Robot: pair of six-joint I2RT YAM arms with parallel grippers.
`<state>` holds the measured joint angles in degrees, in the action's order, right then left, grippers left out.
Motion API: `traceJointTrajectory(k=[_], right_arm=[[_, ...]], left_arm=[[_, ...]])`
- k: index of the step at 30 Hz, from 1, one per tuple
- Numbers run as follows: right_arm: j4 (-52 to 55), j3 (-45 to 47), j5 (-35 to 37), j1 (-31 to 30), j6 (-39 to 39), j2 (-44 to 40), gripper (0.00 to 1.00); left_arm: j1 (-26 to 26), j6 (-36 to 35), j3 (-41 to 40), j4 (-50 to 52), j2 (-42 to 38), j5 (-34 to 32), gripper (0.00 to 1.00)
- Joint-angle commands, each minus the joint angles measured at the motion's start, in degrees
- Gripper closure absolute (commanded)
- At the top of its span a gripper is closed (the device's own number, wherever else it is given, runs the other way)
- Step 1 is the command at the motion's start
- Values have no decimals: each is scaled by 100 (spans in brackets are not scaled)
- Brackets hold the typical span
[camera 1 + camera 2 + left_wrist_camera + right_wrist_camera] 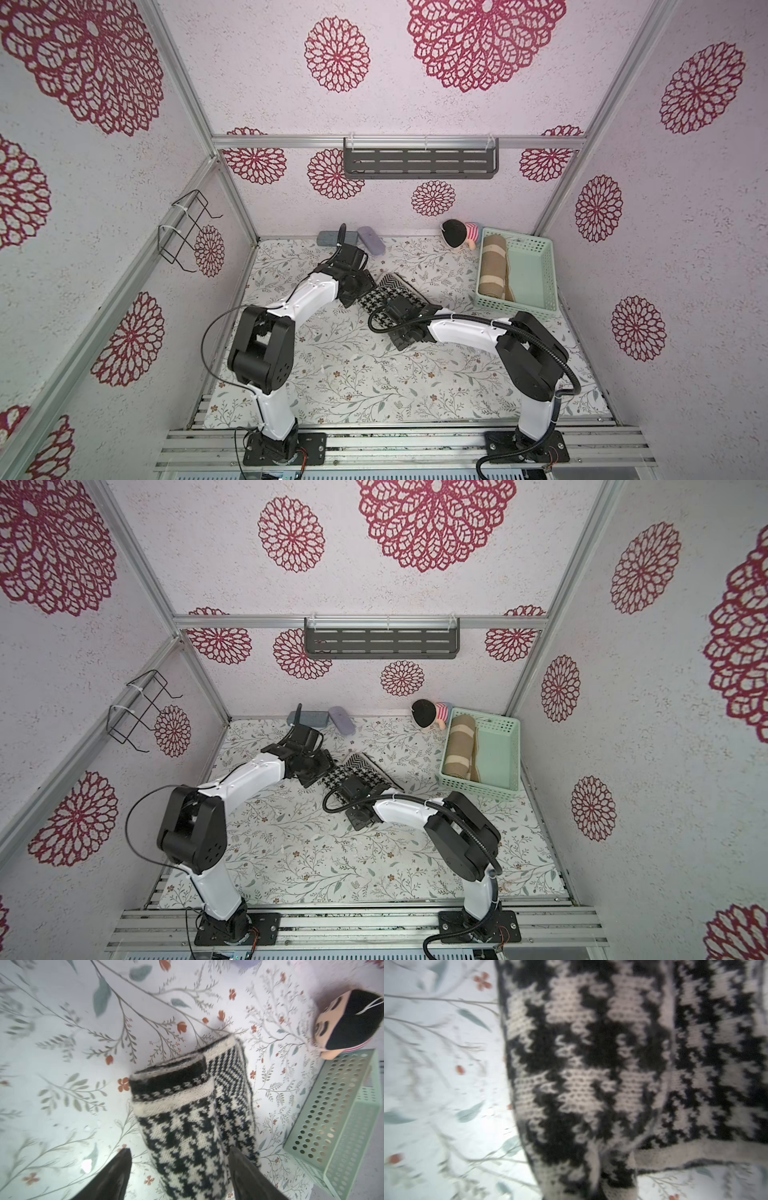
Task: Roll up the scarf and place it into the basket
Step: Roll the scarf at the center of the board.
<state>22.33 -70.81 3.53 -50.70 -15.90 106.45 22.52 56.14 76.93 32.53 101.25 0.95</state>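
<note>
The scarf (385, 298), black-and-white houndstooth, lies part-rolled on the table (353, 374), left of the basket (515, 311) and apart from it, not inside. In both top views I see the two arms meeting over it, but the wrists hide the fingertips.

The left wrist view gives me the left gripper (179, 1149). Its fingers (116, 1174) are spread wide, one on each side of the roll, with a gap beside the fabric, so they grip nothing. That view also shows the roll's end lying over a flat herringbone layer, with the basket's perforated wall beyond.

The right wrist view is mostly blurred knit, close up. The right gripper (400, 316) is closed. Its fingers are cut off from that picture, and the knit puckers toward them, pinched at the scarf's end nearer the arm bases.

A pale sheet printed with leafy twigs and small red flowers covers the table. The mint-green basket sits by the right wall, and a rolled tan scarf (492, 266) lies along its left side. A doll (457, 235) leans just behind the basket's far left corner. Farther left of the basket, along the back edge, lie a grey case (330, 238) and a lilac case (371, 241); the left arm covers part of the grey one.

Above and behind the basket, a dark slotted shelf (419, 162) hangs on the back wall. A black wire rack (183, 232) hangs on the left wall.
</note>
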Motion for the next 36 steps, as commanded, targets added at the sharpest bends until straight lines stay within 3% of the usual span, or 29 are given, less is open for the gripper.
traceJointTrajectory(k=[1,5,8,19,22,26,28,33,36], right_arm=[[-419,334,-2453,247,-1090,-418,100],[-1350,855,-3593,524,-1834,-527,100],[-2119,1246,-4302,720,-2345,-561,100],[-2238,1373,-5003,1138,-2441,-412,98],[-2209,1450,-4972,1236,-2405,-367,97],[-1838,1397,-4574,1247,-2124,-405,87],[-1745,1396,-4387,1246,-2058,-494,79],[-1236,1334,-3509,1139,-1805,-928,58],[-667,1136,-2513,883,-1575,-1216,46]], left_arm=[[-3,35,-556,190,-650,-470,21],[16,386,-1425,-225,-1217,-288,20],[111,500,-1667,-486,-1198,-123,18],[549,301,-518,-692,162,-40,18],[536,300,-188,-496,547,-374,26],[535,199,424,-49,1070,-813,39],[547,202,631,189,1456,-974,52],[560,283,724,397,1504,-1138,83],[568,284,804,605,1472,-1248,94]])
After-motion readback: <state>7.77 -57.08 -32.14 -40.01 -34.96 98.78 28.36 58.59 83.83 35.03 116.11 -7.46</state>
